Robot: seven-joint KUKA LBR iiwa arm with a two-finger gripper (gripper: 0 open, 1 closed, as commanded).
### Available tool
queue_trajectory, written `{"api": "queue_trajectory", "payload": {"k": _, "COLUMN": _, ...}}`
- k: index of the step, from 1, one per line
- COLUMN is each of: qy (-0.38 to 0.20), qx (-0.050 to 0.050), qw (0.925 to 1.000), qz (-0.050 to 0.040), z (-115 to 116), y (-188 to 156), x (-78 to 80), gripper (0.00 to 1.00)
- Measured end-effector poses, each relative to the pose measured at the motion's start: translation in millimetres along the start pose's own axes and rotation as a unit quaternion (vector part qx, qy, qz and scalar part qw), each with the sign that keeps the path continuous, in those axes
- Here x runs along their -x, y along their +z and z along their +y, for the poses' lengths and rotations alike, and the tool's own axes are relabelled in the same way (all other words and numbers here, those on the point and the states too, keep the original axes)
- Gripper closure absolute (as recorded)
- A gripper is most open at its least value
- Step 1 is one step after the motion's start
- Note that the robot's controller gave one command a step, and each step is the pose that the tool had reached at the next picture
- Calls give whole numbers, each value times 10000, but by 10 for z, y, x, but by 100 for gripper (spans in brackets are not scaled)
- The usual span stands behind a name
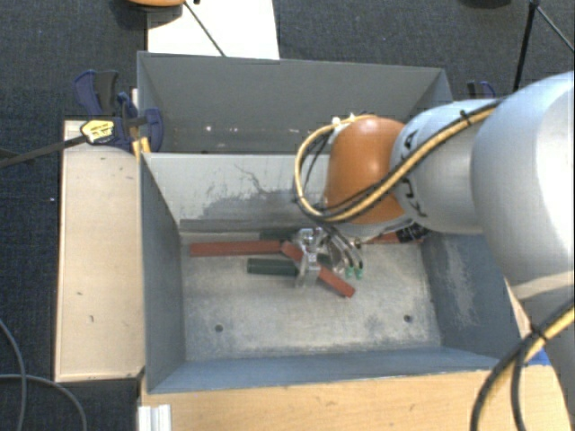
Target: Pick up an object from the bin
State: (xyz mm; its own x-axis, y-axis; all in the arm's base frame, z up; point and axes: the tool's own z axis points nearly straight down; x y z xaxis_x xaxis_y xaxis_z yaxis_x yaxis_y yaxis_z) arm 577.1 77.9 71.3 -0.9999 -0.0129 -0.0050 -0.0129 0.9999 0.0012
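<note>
The gripper (310, 260) sits low in the bin (269, 106), where a short red bar (334, 283) meets a dark green bar (266, 266); whether it is open or closed, I cannot tell. It may catch both bars.

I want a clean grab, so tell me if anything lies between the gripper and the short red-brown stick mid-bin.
Nothing visible lies between them: the gripper is right at the short red-brown stick. A dark green block crowds it on the view's left, a long red-brown stick behind.
</note>
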Motion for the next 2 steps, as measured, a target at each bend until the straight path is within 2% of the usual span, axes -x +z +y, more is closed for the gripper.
{"api": "queue_trajectory", "payload": {"k": 1, "qy": -2, "qx": 0, "qw": 10000, "qz": 0, "z": 0, "y": 0, "x": 0, "gripper": 100}}
{"api": "queue_trajectory", "payload": {"k": 2, "qy": -120, "qx": -2, "qw": 9999, "qz": -4, "z": 52, "y": -1535, "x": -5, "gripper": 100}}
